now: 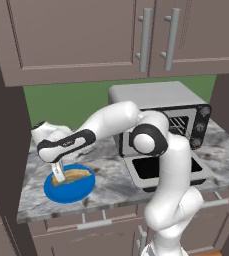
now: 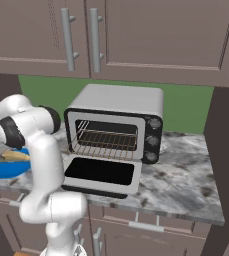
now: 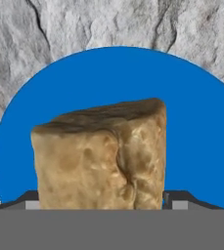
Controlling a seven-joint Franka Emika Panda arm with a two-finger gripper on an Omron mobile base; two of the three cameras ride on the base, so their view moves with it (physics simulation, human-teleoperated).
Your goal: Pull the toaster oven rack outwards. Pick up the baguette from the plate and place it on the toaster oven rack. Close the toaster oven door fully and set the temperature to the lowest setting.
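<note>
The tan baguette lies on the round blue plate at the left end of the counter. My gripper reaches down over it, one dark fingertip pressed against each side of the bread, so it is shut on the baguette. In the left base view the gripper stands at the left end of the baguette, over the plate. The toaster oven stands to the right. Its door hangs open and flat, and the wire rack shows inside the cavity.
Dark knobs run down the oven's right panel. Wall cabinets hang low over the counter. The white wrist of my arm sits behind the plate near the left wall. The marble counter spreads out right of the oven.
</note>
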